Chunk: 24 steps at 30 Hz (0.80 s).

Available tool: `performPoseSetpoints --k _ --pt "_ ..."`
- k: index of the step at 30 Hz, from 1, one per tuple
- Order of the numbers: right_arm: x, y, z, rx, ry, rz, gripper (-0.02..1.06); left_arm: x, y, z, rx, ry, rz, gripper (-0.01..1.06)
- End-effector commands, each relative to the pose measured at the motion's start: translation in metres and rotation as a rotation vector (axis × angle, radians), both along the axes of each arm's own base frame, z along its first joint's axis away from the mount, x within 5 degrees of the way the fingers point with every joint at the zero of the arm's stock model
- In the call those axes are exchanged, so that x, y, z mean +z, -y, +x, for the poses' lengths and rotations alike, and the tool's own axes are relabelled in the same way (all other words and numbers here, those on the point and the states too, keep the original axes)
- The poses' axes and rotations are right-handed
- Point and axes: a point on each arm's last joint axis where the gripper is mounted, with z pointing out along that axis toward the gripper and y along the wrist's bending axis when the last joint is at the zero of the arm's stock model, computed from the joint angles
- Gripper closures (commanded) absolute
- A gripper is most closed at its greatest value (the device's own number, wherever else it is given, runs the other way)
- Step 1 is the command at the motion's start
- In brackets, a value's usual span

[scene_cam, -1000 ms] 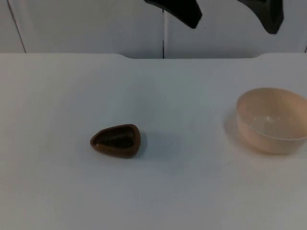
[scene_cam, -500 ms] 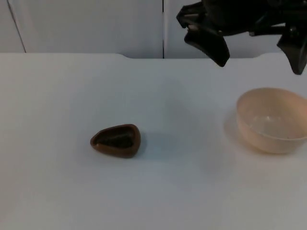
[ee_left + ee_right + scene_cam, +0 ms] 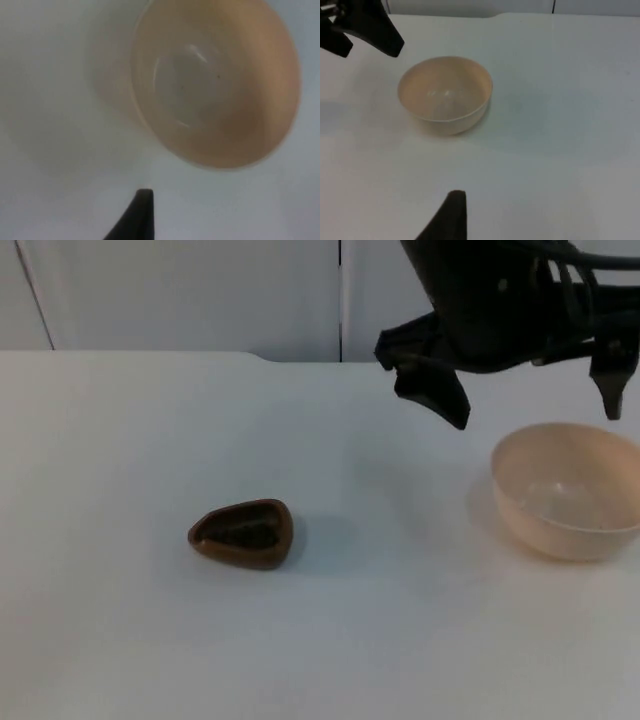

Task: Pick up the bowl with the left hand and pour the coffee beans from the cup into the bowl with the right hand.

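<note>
Since half a second ago the left gripper [image 3: 530,410] has dropped lower, hanging spread wide above the bowl [image 3: 568,490] without touching it; its far finger is partly cut off by the picture edge. That bowl sits empty on the white table [image 3: 120,440]. Well apart lies the brown cup [image 3: 243,533] of beans. The right gripper is open. A grey wall [image 3: 180,290] stands behind.

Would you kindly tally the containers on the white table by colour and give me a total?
Beige: 1, the empty round beige bowl, with the left gripper open above it.
Brown: 1, the small brown teardrop-shaped cup holding dark coffee beans.
Total: 2 containers.
</note>
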Motion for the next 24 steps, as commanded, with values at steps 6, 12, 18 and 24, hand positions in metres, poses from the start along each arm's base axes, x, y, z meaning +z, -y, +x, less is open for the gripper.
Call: performPoseSetpoints --k 6,12,18,24 --pt "0.000 0.000 0.000 -0.008 0.009 0.004 -0.01 -0.020 0.004 0.007 0.084 -0.010 0.030 0.06" --pt "0.000 0.000 0.000 -0.008 0.009 0.004 -0.01 -0.035 0.004 0.017 0.197 -0.014 0.077 0.06" --pt "0.000 0.000 0.000 -0.008 0.009 0.004 -0.01 -0.052 0.018 0.021 0.200 -0.058 0.093 0.06" --pt "0.000 0.000 0.000 -0.008 0.009 0.004 -0.01 -0.060 0.033 0.028 0.211 -0.074 0.090 0.06"
